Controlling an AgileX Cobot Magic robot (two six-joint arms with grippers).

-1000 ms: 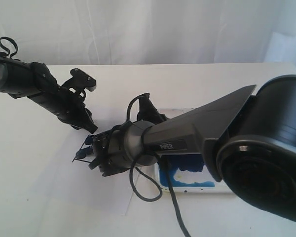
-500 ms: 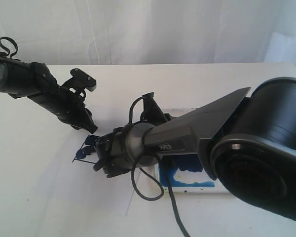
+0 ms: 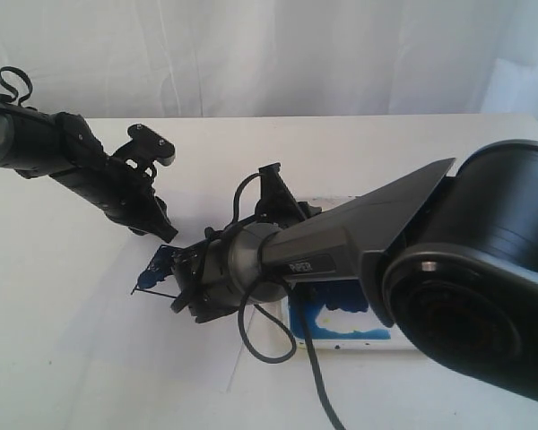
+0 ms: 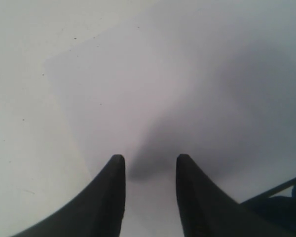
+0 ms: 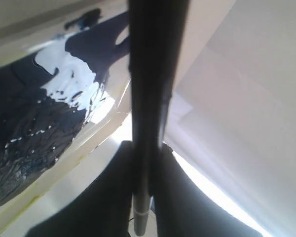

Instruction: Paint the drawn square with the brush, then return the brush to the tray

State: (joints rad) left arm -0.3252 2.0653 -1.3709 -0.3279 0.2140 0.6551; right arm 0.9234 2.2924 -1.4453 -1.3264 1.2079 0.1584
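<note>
My right gripper (image 3: 181, 285) is shut on the brush (image 5: 149, 89), a thin black stick with a white band near its end. It runs straight out between the fingers (image 5: 108, 187). In the exterior view the brush (image 3: 152, 290) is hidden behind the right arm. A blue paint patch of the drawn square (image 3: 159, 262) shows just beside the gripper, the rest hidden by it; a blue corner (image 4: 286, 207) also shows in the left wrist view. The white tray (image 3: 341, 339), smeared dark blue, lies under the right arm. My left gripper (image 3: 161, 228) hovers open over the paper, holding nothing.
The white paper sheet (image 4: 163, 74) lies flat on the white table (image 3: 54, 269), its edge close to the tray's yellow-stained rim (image 5: 64, 168). A black cable (image 3: 251, 345) loops from the right wrist over the paper. White curtains (image 3: 269, 54) hang behind the table.
The right gripper has shifted slightly with the brush, its wrist turning a little. The left arm has not moved.
</note>
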